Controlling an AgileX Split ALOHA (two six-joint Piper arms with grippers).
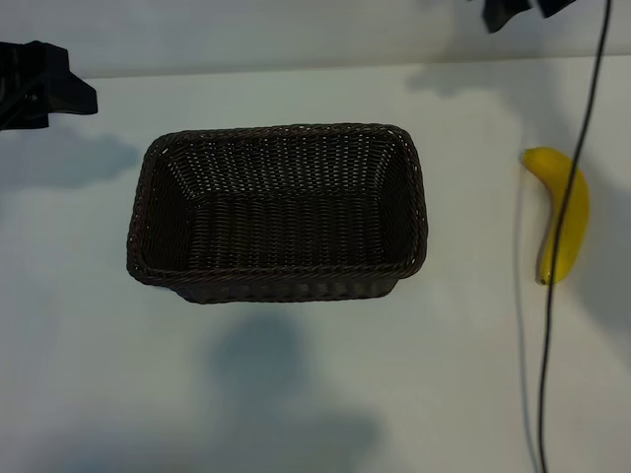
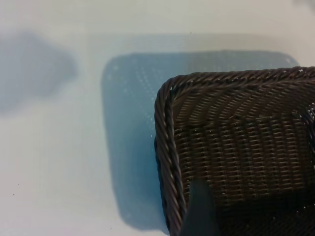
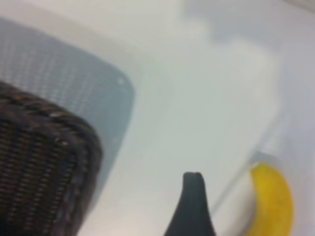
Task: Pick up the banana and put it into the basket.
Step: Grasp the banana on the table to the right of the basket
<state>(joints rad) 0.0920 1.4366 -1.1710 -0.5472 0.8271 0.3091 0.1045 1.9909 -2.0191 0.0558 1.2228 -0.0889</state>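
Banana (image 1: 564, 212) lies on the table (image 1: 315, 394), well apart from the basket (image 1: 148, 212), off its right short side, crossed by a black cable (image 1: 562, 256). Basket: empty, near the table's middle. Left arm (image 1: 39, 84): beyond the basket's far left corner; its fingers (image 2: 199, 211) stand wide, empty. Right gripper (image 1: 518, 10): beyond the basket's far right corner; one finger (image 3: 193, 206) visible beside the banana, gripping nothing.

**Desk:** How's the light?

**Operator:** Bright and even from overhead. On my exterior view, soft bluish shadows pool on the white table (image 1: 296, 394) below the basket (image 1: 276, 271).

**Desk:** Sharpness?

**Operator:** My right wrist view is blurred; the banana (image 3: 273, 201) smears.
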